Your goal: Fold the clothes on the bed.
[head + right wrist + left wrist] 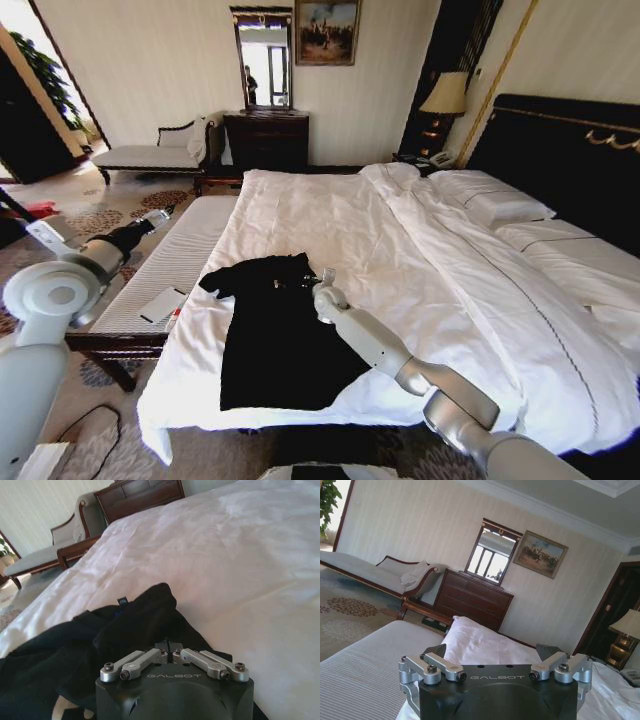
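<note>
Here your right gripper [318, 283] rests at the upper edge of the black T-shirt [275, 340], fingers pressed together on the cloth, and the shirt's long axis runs back toward you along the bed [420, 250], while the left gripper [160, 218] hangs spread over the bench [170, 260].

black T-shirt [275, 340] | rumpled, lying flat | white bed's [420, 260] foot corner

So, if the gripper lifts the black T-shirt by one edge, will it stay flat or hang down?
Probably it hangs down: the black T-shirt lies soft and wrinkled on the bed, with its upper part already bunched where the right gripper is shut on the cloth. It looks thin and light. On the smooth white sheet it may drag along rather than stay put.
</note>
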Robot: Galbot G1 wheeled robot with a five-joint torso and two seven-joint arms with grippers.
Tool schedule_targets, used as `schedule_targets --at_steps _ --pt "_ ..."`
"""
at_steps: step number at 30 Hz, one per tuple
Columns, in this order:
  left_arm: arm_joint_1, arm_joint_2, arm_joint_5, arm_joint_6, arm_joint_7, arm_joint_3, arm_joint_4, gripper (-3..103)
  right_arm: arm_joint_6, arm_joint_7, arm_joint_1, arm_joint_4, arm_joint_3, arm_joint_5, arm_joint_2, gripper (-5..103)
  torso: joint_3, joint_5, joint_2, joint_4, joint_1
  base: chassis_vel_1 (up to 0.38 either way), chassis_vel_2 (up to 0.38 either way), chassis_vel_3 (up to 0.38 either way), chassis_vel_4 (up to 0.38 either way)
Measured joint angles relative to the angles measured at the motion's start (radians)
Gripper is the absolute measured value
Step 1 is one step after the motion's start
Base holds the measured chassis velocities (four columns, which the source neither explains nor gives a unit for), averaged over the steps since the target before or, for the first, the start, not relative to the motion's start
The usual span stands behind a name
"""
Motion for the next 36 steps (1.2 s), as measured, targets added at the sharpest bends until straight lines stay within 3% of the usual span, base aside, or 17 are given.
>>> schedule_targets --at_steps 6,16,25,36 --pt "-0.001 0.000 0.001 -0.001 0.001 0.001 0.007 100 0.026 0.005 -0.021 0.069 0.027 0.012 -0.023 0 0.000 0.0000 0.000 0.0000 0.000 0.000 0.000 0.000 0.000" --pt "-0.009 0.014 -0.008 -0.004 0.004 -0.003 0.013 100 0.088 0.007 -0.024 0.129 0.163 0.008 -0.066 0 0.000 0.0001 0.000 0.0000 0.000 0.000 0.000 0.000 0.000" --pt "-0.011 0.006 -0.008 -0.005 0.004 -0.001 0.011 100 0.105 -0.011 -0.091 0.119 0.257 -0.076 -0.151 0 0.000 0.0002 0.000 -0.0002 0.000 0.000 0.000 0.000 0.000" --pt "-0.004 0.002 -0.006 -0.005 0.005 0.000 0.005 100 0.123 -0.024 -0.134 0.061 0.325 -0.144 -0.174 0 0.000 0.0001 0.000 0.0001 0.000 0.000 0.000 0.000 0.000"
